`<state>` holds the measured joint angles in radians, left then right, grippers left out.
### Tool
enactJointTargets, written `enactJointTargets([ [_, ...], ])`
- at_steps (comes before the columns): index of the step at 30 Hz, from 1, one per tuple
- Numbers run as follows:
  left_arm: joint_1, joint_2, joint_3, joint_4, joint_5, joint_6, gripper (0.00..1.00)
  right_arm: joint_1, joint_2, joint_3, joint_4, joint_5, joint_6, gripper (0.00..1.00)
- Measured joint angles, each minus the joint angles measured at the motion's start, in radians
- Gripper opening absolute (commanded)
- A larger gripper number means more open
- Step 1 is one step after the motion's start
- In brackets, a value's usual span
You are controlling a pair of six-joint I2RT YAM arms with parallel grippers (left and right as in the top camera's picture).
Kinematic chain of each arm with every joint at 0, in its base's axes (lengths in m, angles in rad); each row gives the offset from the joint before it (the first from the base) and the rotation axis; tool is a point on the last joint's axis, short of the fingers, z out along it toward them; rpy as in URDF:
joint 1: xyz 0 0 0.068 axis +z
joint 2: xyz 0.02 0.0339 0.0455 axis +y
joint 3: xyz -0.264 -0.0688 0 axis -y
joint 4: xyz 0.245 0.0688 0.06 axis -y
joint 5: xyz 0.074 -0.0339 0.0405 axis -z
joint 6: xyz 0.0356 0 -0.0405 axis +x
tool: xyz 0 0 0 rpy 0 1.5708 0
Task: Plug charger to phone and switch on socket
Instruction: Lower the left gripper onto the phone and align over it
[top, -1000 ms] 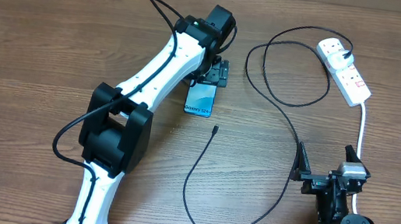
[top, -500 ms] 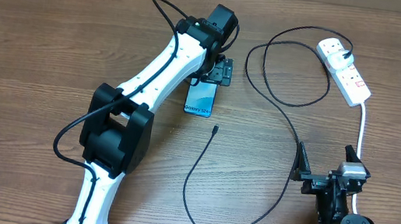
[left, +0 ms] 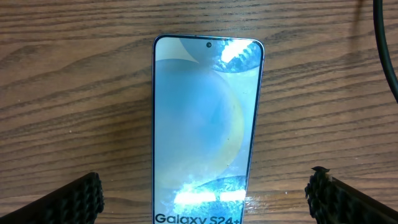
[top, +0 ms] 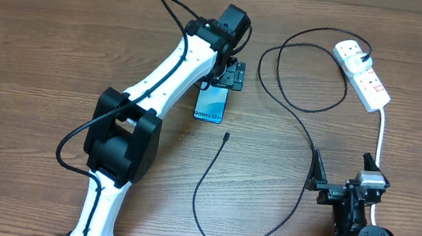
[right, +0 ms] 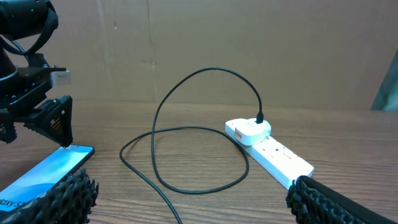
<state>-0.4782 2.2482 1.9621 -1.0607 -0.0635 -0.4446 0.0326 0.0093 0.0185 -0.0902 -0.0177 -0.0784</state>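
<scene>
Rigid, slick phone (left: 205,124) being framed between spread left fingers (left: 68,200)
Long edges being judged the safest hold; right fingers (right: 65,198) spread too

there was one phone (top: 211,104), lying at the middle of the one wooden table (top: 39,44). there was one charger (right: 214,70), a single black cable with one connector tip (top: 227,136) and one white plug (top: 350,50). one socket (top: 368,78) sat at the far right, with one thick white cord (top: 380,133). there were two arms, the left arm (top: 163,74) and the right arm (top: 361,230), and two grippers, the left gripper (top: 229,75) and the right gripper (top: 342,176), each with two fingers.
</scene>
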Motion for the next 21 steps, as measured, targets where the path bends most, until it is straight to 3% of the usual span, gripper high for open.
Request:
enactJointTargets([
  [21,0.0,0.062,0.0,-0.002,0.0,0.01,1.0,0.0,0.0,0.0,0.0,0.0,0.0,1.0],
])
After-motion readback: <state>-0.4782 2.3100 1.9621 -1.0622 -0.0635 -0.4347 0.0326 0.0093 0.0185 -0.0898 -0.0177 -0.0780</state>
